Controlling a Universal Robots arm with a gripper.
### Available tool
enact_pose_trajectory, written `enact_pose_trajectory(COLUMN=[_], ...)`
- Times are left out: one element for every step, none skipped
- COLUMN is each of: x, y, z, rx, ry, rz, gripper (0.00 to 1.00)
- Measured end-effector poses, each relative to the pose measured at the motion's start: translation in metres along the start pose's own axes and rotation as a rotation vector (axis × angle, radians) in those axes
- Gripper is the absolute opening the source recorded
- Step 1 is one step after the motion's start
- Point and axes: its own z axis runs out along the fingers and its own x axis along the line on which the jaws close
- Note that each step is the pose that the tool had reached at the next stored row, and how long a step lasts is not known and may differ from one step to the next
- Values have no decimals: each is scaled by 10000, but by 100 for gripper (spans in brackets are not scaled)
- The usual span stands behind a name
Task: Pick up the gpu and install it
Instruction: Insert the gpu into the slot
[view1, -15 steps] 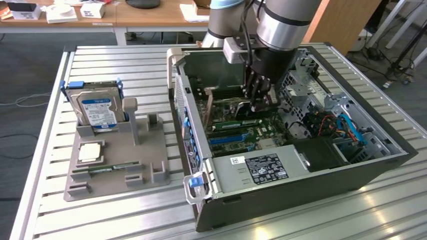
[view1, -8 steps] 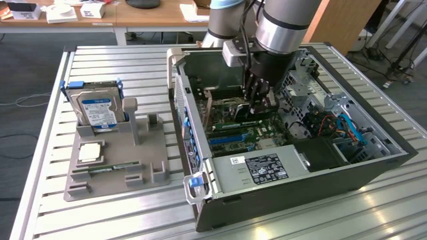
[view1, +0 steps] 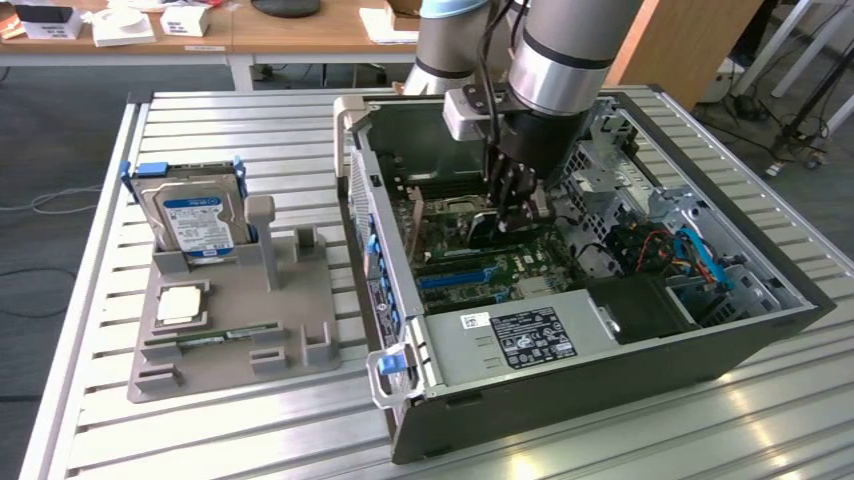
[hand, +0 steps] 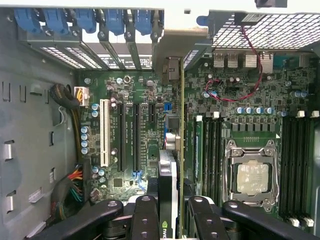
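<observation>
Inside the computer case: arm reaching down over the motherboard, side panel off, interior facing up
gripper: closed on the gpu, one dark finger against each flat side of the card
gpu attitude: held on edge between the fingers, green logo on its dark cover close to the grip, silvery bracket end toward the rear wall with the blue latches
gpu position: over the board, running lengthwise between the long black expansion slots and the RAM slots; seated or not, cannot tell
white slot: beside the black ones, on the side away from the card
CPU socket: just past the RAM slots, metal frame around a silver chip
power supply: grey box with a black label, at the case's near end in the exterior view
grey fixture: on the slatted metal table, to the exterior view's left of the case, well apart from the gripper
hard drive: upright at the fixture's far end, blue-white label facing the camera
RAM stick: standing on its long edge in slotted holders near the fixture's front
square chip: flat on the fixture, between hard drive and RAM stick
</observation>
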Motion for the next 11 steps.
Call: enact_pose_trajectory(x=[0, 1, 1, 1, 1, 2, 2, 2, 3, 2, 3], y=[0, 0, 1, 1, 2, 2, 3, 3, 3, 4, 4], z=[12, 23, 34, 45, 58, 69, 78, 83, 83, 83, 83], rx=[0, 0, 0, 0, 0, 0, 1, 0, -1, -1, -1], ry=[-1, 0, 0, 1, -1, -1, -1, 0, 2, 2, 2], rz=[0, 0, 0, 1, 1, 1, 1, 0, 0, 1, 1], gripper=[28, 28, 28, 28, 28, 28, 28, 28, 28, 28, 28])
